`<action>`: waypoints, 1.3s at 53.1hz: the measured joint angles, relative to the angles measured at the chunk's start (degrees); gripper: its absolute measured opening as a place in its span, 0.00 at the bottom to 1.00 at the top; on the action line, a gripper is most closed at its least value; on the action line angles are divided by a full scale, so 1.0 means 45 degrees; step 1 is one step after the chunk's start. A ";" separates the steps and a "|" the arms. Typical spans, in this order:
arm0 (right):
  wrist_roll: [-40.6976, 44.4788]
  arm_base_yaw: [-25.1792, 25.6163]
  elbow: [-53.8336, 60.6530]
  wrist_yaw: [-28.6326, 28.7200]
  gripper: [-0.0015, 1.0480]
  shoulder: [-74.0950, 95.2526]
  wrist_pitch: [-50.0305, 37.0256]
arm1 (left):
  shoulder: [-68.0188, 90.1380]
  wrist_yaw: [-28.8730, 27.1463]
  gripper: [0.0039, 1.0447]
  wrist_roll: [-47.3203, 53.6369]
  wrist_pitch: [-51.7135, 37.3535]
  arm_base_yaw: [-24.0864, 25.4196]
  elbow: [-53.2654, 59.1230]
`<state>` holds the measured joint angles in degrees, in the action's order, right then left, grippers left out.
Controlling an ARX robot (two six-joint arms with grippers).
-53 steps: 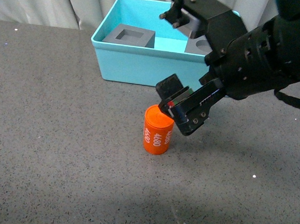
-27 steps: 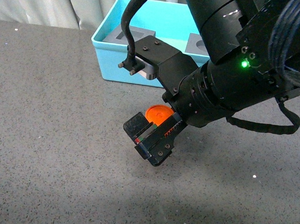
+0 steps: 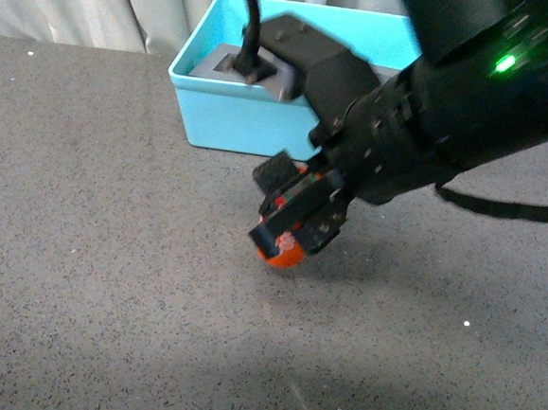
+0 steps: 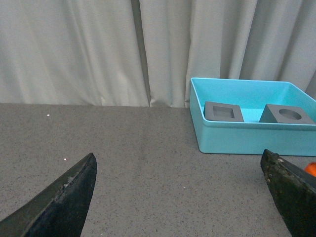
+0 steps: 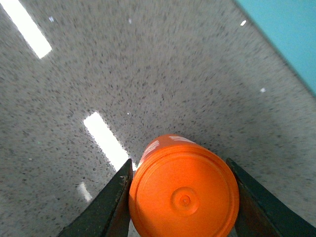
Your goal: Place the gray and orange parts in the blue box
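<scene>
front / right hand: right hand (image 3: 286, 227) was low over the worktop (image 3: 109, 249), just in front of the blue box (image 3: 233, 121), closed around the orange cylinder (image 3: 284, 253). Only the cylinder's lower part showed under the fingers.
front / box: square-recess cube (image 3: 214, 64) showed inside at one end, partly behind the arm. Rest of the interior was partly blocked.
left wrist / left hand: left hand (image 4: 178, 157) was spread wide, nothing between its fingers, well apart from the box.
left wrist / box contents: square-recess cube and round-recess cube (image 4: 287, 114) both sat on the box floor, side by side, not touching. An orange sliver at the frame edge lay outside the box.
right wrist / grip: cylinder was seen end-on, a finger (image 5: 111, 207) pressed to each side, speckled worktop beneath. Couldn't tell whether it had left the surface.
done: both gray parts in, by my read.
left: the cylinder only. It needed lifting, carrying over the near rim and releasing. Bare floor around the cubes looked ample.
</scene>
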<state>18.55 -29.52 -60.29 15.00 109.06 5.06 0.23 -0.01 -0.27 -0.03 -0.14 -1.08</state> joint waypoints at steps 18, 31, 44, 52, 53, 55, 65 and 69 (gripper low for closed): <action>-0.0209 0.1821 -0.1243 -0.0117 0.43 -0.2293 -0.0860 | 0.0000 0.0000 0.94 0.0000 0.0000 0.0000 0.0000; -0.0967 0.2283 -0.3638 0.0068 0.43 0.0151 -0.1209 | 0.0000 0.0000 0.94 0.0000 0.0000 0.0000 0.0000; -0.1039 0.2210 -0.6139 -0.0427 0.43 0.2730 -0.0335 | 0.0000 0.0000 0.94 0.0000 0.0000 0.0000 0.0000; -0.1064 0.2166 -0.7417 -0.0413 0.43 0.3886 0.0238 | 0.0000 0.0000 0.94 0.0000 0.0000 0.0000 0.0000; -0.1069 0.2157 -0.7689 -0.0413 0.43 0.4109 0.0389 | 0.0000 0.0000 0.94 0.0000 0.0000 0.0000 0.0000; -0.1069 0.2152 -0.7975 -0.0413 0.43 0.4333 0.0534 | 0.0000 0.0000 0.94 0.0000 0.0000 0.0000 0.0000; -0.1025 0.2147 -0.9394 -0.0461 0.43 0.5406 0.1520 | 0.0000 0.0000 0.94 0.0005 0.0000 0.0000 0.0000; -0.1030 0.2142 -0.9719 -0.0408 0.43 0.5722 0.1797 | 0.0000 0.0000 0.94 0.0005 0.0000 0.0000 0.0000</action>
<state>13.91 -19.88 -104.03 13.17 134.80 13.15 0.23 -0.01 -0.25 -0.03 -0.14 -1.08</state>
